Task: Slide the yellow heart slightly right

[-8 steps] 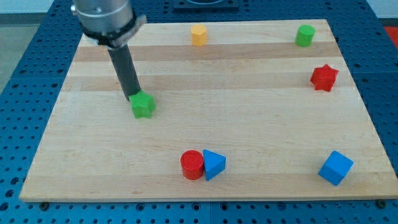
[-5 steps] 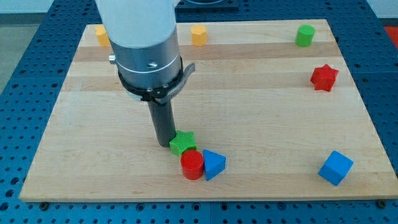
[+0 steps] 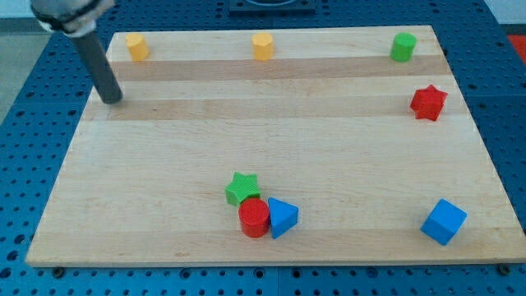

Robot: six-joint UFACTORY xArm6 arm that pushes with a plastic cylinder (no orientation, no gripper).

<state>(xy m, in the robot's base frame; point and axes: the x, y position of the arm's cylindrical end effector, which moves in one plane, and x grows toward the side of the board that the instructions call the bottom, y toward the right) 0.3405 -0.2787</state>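
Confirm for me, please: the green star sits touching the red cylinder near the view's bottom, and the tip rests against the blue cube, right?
Not quite. The camera view shows my tip far from the blue cube, near the board's upper-left edge. The green star does touch the red cylinder.

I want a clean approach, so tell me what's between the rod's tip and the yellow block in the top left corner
Nothing: in the camera view only bare wood separates my tip from the yellow block above-right of it.

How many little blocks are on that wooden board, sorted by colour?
Yellow: 2, yellow block and yellow block
Green: 2, green cylinder and green star
Red: 2, red star and red cylinder
Blue: 2, blue triangle and blue cube
Total: 8
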